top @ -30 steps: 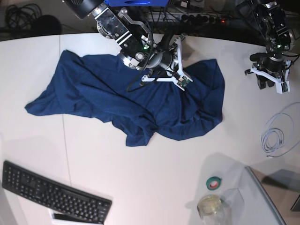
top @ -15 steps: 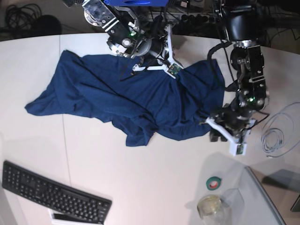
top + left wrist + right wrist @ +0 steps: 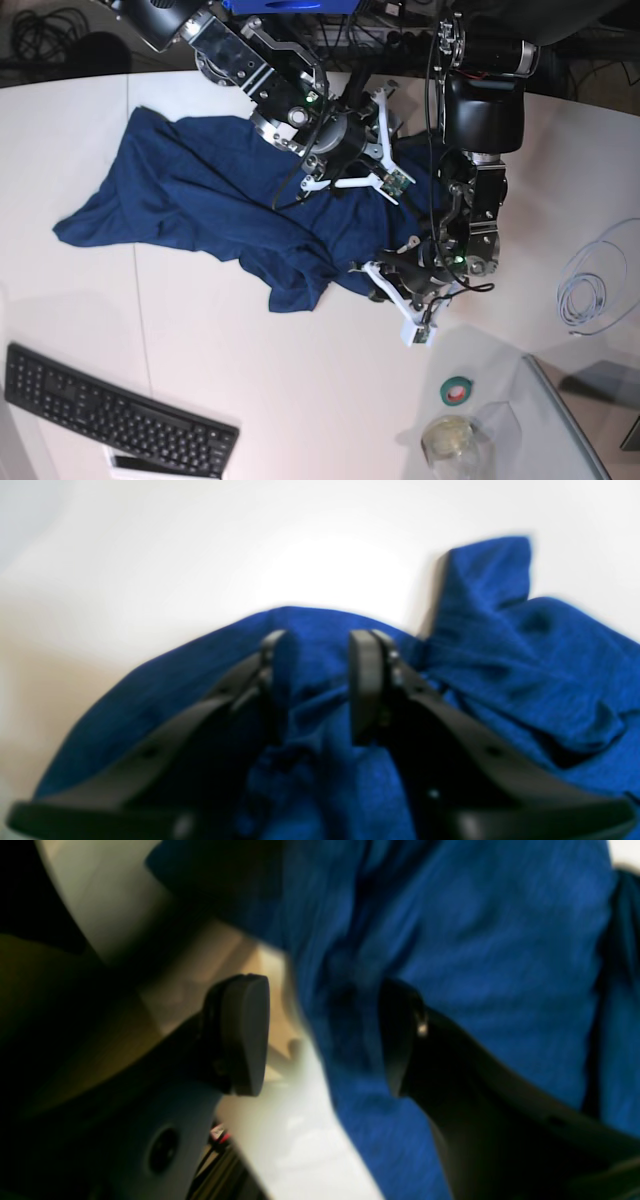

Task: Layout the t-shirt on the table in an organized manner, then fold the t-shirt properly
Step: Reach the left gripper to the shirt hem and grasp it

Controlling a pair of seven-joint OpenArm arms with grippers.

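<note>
- The t-shirt [image 3: 230, 210] lies crumpled on the white bench [image 3: 300, 390].
- Left gripper [image 3: 316, 685]: jaws apart over the shirt's near hem.
- Right gripper [image 3: 320, 1035]: jaws apart, straddling the shirt's edge.
- A clear jar [image 3: 448, 440] stands near green tape [image 3: 457, 390]; contents unclear.

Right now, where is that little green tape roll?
In the base view, the small green tape roll lies on the white table, lower right, just above the clear jar.
</note>
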